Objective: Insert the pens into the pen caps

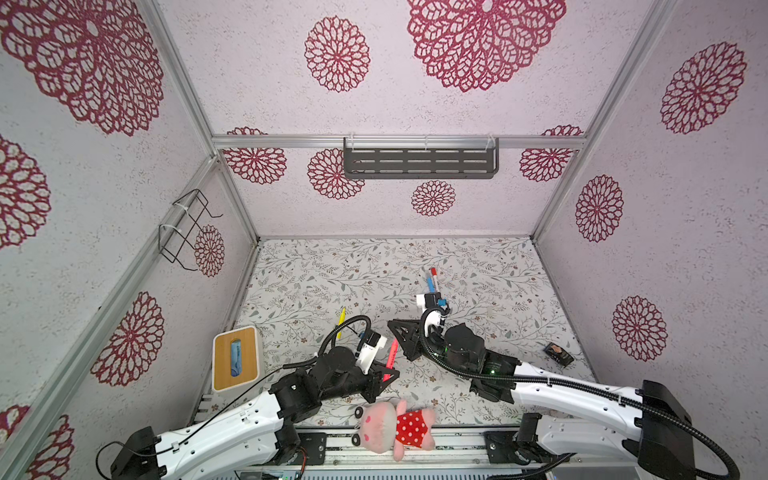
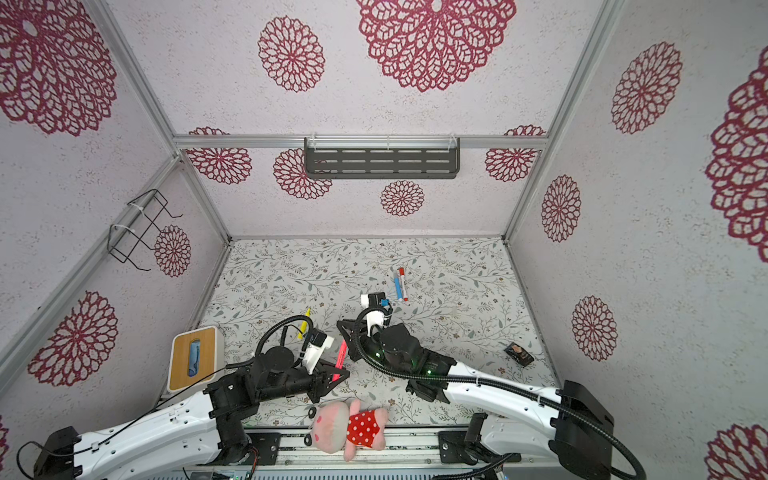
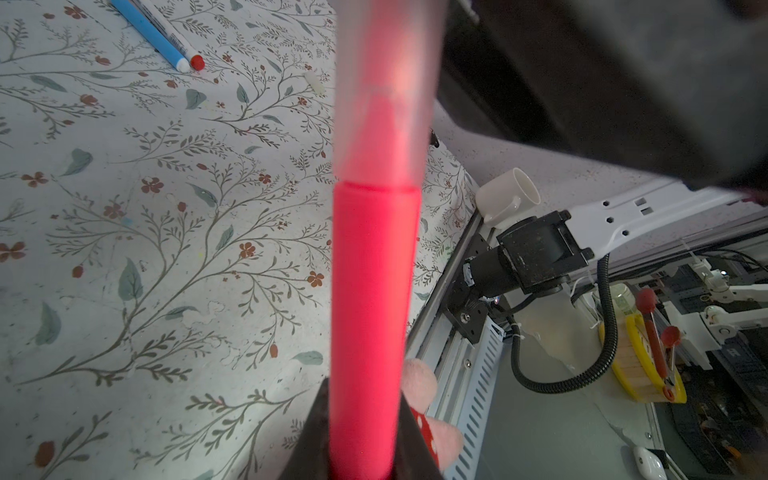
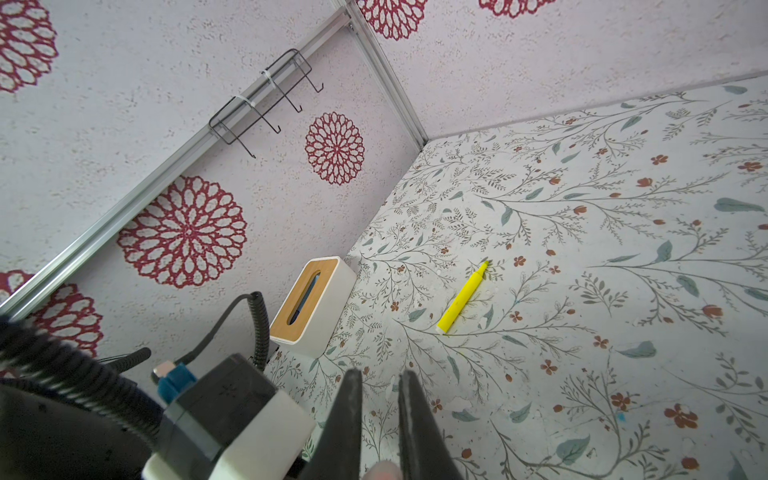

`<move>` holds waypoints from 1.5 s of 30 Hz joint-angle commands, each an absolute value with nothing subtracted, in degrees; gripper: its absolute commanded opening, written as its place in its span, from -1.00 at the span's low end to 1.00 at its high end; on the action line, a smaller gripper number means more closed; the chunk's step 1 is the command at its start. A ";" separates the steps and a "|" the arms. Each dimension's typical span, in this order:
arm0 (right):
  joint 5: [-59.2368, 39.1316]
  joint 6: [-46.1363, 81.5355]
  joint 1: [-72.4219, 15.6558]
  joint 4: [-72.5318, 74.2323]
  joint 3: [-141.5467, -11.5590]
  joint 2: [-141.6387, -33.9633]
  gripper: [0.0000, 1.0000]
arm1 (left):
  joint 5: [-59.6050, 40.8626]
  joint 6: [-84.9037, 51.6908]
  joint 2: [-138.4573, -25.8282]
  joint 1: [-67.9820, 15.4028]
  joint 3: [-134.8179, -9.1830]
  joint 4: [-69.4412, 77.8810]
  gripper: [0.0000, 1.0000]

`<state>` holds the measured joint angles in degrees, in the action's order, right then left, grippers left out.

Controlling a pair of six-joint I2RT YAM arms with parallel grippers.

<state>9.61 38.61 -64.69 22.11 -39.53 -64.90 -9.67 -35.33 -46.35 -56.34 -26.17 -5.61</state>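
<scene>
Left wrist view first: the pink-red pen point(image 3: 374, 291) fills the middle, clamped at its lower end between the dark jaws of the left gripper point(image 1: 388, 376). A translucent pink cap point(image 3: 386, 104) sits over the pen's upper end, blurred at this range, running up toward the dark body of the other arm. From above, the pen stands tilted well above the table point(image 1: 332, 270), bridging the two arms. The right gripper point(image 1: 399, 338) meets its top end, jaws drawn close together; the right wrist view shows a pinkish bit pinched at the base of those jaws point(image 4: 380, 399), which looks like that cap.

Out on the table, the yellow pen point(image 4: 463, 299) lies alone near the left arm, uncapped. Farther back, the blue pen point(image 1: 430, 284) and the white-barrelled pen point(image 1: 434, 278) with its red end lie side by side, touching. A tissue box point(image 1: 235, 357) sits at the left edge, and a plush pig point(image 1: 390, 428) at the front.
</scene>
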 commanded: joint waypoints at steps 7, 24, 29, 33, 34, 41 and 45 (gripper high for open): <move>-3.84 39.39 -72.53 10.19 -31.96 -65.39 -1.00 | 1.66 -37.53 -43.33 -50.15 -30.67 9.19 -1.00; -4.83 40.32 -75.18 11.95 -31.45 -69.65 -1.00 | 0.71 -36.39 -42.76 -47.90 -32.61 8.15 -1.00; -4.96 41.51 -77.02 12.70 -31.20 -71.38 -1.00 | 0.51 -35.79 -42.02 -46.90 -33.22 6.97 -1.00; -4.42 42.34 -78.43 13.28 -30.94 -72.32 -1.00 | -0.20 -35.55 -42.06 -46.20 -33.49 7.23 -1.00; -4.35 42.49 -78.55 13.41 -30.98 -72.56 -1.00 | -0.28 -35.59 -42.10 -46.15 -33.64 7.38 -1.00; -1.76 41.44 -78.62 9.75 -33.58 -71.26 -1.00 | -0.80 -35.15 -42.45 -45.96 -34.11 6.24 -1.00; 0.34 38.61 -75.98 4.10 -37.20 -66.31 -1.00 | -1.74 -35.74 -42.45 -45.88 -31.83 5.73 -1.00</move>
